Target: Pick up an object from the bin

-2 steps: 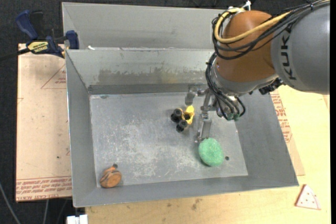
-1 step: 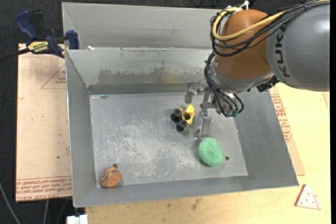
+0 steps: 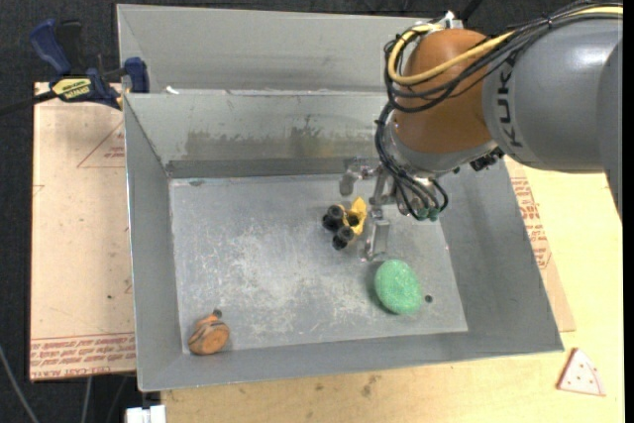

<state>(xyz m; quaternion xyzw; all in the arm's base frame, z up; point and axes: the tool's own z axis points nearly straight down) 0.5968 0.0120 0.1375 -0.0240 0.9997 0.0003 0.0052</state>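
My gripper (image 3: 373, 253) hangs under the arm's wrist, low over the right middle of the bin floor. A small yellow and black toy (image 3: 344, 222) lies right beside it on its left, touching or nearly touching it. A green, rough, rounded lump (image 3: 398, 287) rests on the floor just below and to the right of the gripper, a little apart from it.
An orange-brown, striped, rounded thing (image 3: 209, 335) lies in the bin's near left corner, far from the gripper. The arm with its orange cover and cables reaches in from the right and hides the bin's back right part.
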